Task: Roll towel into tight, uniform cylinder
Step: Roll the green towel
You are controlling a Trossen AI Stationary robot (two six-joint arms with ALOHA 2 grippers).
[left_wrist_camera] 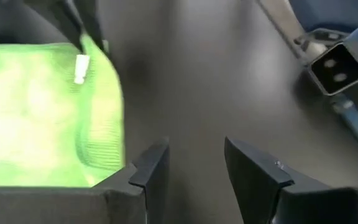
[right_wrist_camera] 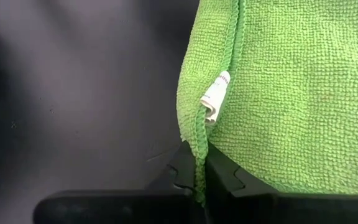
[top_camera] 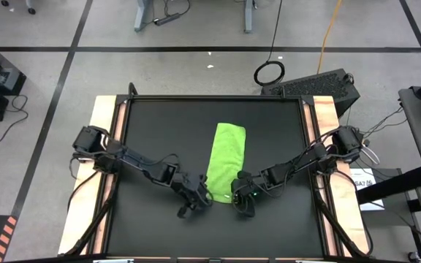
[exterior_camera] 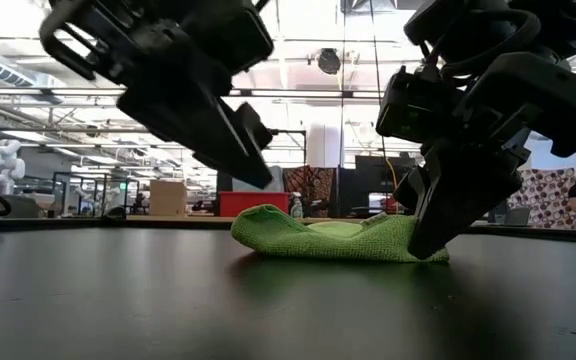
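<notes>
The lime-green towel [top_camera: 226, 159] lies as a long strip on the black table [top_camera: 152, 124], running from far to near. My right gripper [top_camera: 241, 202] is at the towel's near right corner, shut on its edge; the towel also shows in the right wrist view [right_wrist_camera: 291, 93]. My left gripper [left_wrist_camera: 194, 165] is open and empty over bare table, just beside the towel's near left corner [left_wrist_camera: 101, 155] and a little above it [exterior_camera: 253, 170]. My right gripper pinches the towel's hemmed edge [right_wrist_camera: 199, 163] between its two fingers, close to the near right corner and just below a small white label [right_wrist_camera: 215, 96]. The fingers [exterior_camera: 430, 225] slant down from the table's right side. The towel lies flat on the table, slack.
Wooden rails [top_camera: 107, 117] border the table on the left and right. Bare black tabletop lies on both sides of the towel and toward the near edge. The room beyond holds cables and a black box [top_camera: 320, 86].
</notes>
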